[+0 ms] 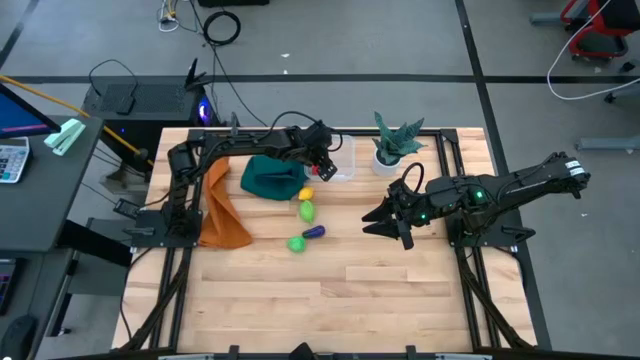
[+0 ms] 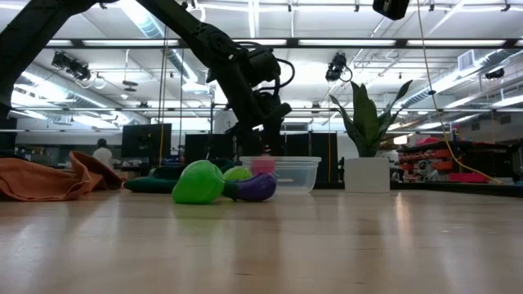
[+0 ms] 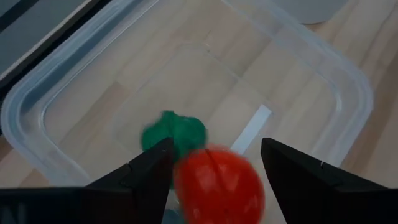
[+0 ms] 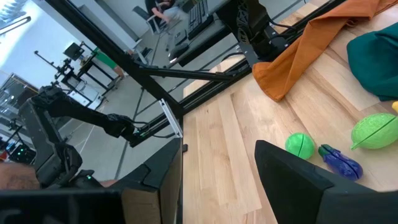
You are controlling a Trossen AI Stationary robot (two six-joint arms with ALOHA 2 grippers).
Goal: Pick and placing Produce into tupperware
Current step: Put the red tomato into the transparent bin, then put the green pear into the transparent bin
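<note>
I list what I see on the wooden table (image 1: 330, 290), largest item first.

- Left arm: reaches across the far side of the table; I see its left gripper (image 3: 214, 165) poised over the tupperware. The fingers stand apart with the red piece between them; I cannot tell whether they touch it.
- Right arm: raised high over the right half of the table; the right gripper (image 1: 385, 218) points toward the loose produce, well apart from it. Its fingers are spread with nothing between them.
- Orange cloth (image 1: 222, 205): crumpled at the left side of the table.
- Dark teal cloth (image 1: 272, 177): bunched just right of the orange one.
- Potted plant (image 1: 392, 145): white pot, far edge, just right of the tupperware.
- Tupperware (image 3: 323, 68): clear, square, rounded corners, at the far edge between teal cloth and plant pot.
- Red piece (image 3: 217, 183): over the open tupperware, between the left fingers.
- Dark green piece (image 3: 174, 132): I see it inside the tupperware.
- Light green piece (image 1: 307, 211): on the table, near the teal cloth.
- Round green piece (image 1: 297, 243): nearest the front, just beside the purple piece.
- Purple piece (image 1: 314, 232): between the two green ones.
- Yellow piece (image 1: 306, 195): at the teal cloth's edge.
</note>
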